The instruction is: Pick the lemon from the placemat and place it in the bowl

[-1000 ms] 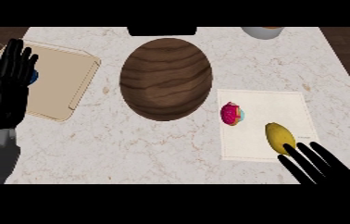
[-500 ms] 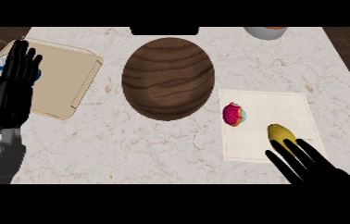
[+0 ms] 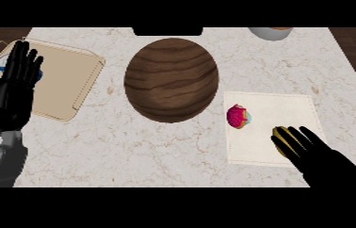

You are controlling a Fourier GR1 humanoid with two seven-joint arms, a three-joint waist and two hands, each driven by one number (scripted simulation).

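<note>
Head view looks steeply down on the marble desk [image 3: 104, 142]. On the white placemat [image 3: 278, 110] at the right lies the lemon [image 3: 280, 138], mostly covered by the fingers of the right robot hand [image 3: 316, 155], which are spread and straight over it, not curled round it; only a sliver of yellow shows between them. Just beside it, toward the placemat's left edge, sits a pink and red fruit-like thing [image 3: 238, 116]. The wooden bowl [image 3: 171, 80] stands to the left of the placemat, near but apart from it. The left robot hand [image 3: 20, 81] rests open, fingers up, at the left edge over a tan board [image 3: 66, 83].

The step in hand looks like the grasp itself. To do it well, the right robot hand should settle so the lemon sits under the palm, then curl fingers and thumb round its middle, keeping clear of the pink thing. A round lemon may roll off sideways if touched off-centre, so the closing should come from both sides together before lifting toward the bowl.
</note>
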